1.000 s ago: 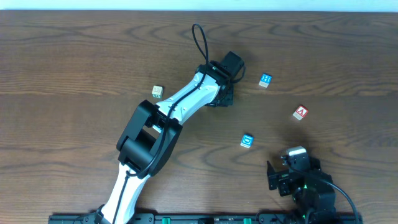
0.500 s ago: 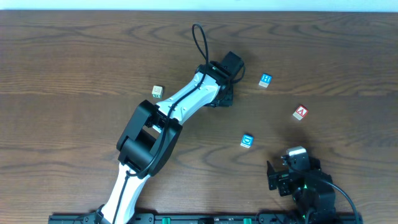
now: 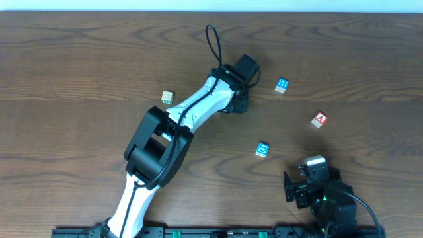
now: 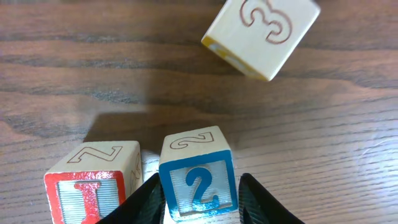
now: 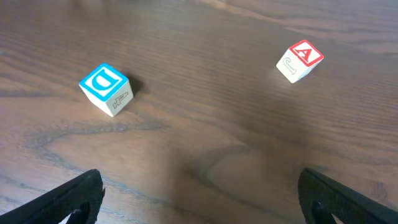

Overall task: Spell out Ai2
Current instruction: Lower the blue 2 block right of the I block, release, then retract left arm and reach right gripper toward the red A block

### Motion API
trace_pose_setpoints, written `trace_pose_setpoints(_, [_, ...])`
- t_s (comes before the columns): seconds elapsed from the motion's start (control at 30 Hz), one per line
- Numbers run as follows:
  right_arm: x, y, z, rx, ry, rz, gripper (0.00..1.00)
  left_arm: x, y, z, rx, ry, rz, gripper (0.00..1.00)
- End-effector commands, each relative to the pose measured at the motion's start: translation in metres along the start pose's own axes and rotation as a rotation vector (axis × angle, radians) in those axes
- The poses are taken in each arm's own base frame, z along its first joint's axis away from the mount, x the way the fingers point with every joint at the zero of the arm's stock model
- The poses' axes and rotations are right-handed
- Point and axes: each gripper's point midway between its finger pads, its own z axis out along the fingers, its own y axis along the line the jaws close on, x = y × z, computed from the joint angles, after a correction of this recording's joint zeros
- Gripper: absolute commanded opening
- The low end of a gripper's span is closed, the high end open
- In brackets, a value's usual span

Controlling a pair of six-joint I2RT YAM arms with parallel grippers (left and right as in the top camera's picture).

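In the left wrist view my left gripper has its two fingers on either side of a blue "2" block, which rests on the wooden table right beside a red "I" block. In the overhead view this gripper is at the table's middle back, and both blocks are hidden under it. A red "A" block lies alone to the right and also shows in the right wrist view. My right gripper is open and empty near the front edge.
A tilted "3" block lies just beyond the "2" block. A blue "D" block, a blue "H" block and a pale block lie scattered on the table.
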Motion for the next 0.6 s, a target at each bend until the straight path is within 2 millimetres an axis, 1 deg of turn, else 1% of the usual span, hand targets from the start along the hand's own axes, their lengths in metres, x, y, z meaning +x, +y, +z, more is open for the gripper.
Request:
trace_pose_setpoints(0.0, [0.004, 0.000, 0.002, 0.002, 0.008, -0.006, 0.99, -0.009, -0.001, -0.002, -0.011, -0.021, 0.042, 0.40])
trace_pose_setpoints(0.27, [0.004, 0.000, 0.002, 0.002, 0.008, -0.006, 0.99, -0.009, 0.000, -0.003, -0.022, -0.021, 0.044, 0.41])
trace_pose_setpoints(0.37, [0.004, 0.000, 0.002, 0.001, 0.008, -0.006, 0.99, -0.014, 0.001, -0.006, -0.026, -0.035, 0.042, 0.44])
trace_pose_setpoints(0.43, [0.004, 0.000, 0.002, 0.002, 0.008, -0.006, 0.99, -0.023, 0.003, -0.013, -0.050, -0.063, 0.040, 0.45])
trace_pose_setpoints(0.47, [0.004, 0.000, 0.002, 0.002, 0.008, -0.006, 0.99, -0.029, 0.004, -0.019, -0.063, -0.084, 0.043, 0.48])
trace_pose_setpoints(0.57, [0.004, 0.000, 0.002, 0.002, 0.008, -0.006, 1.00, -0.050, -0.001, -0.042, -0.074, -0.148, 0.080, 0.52])
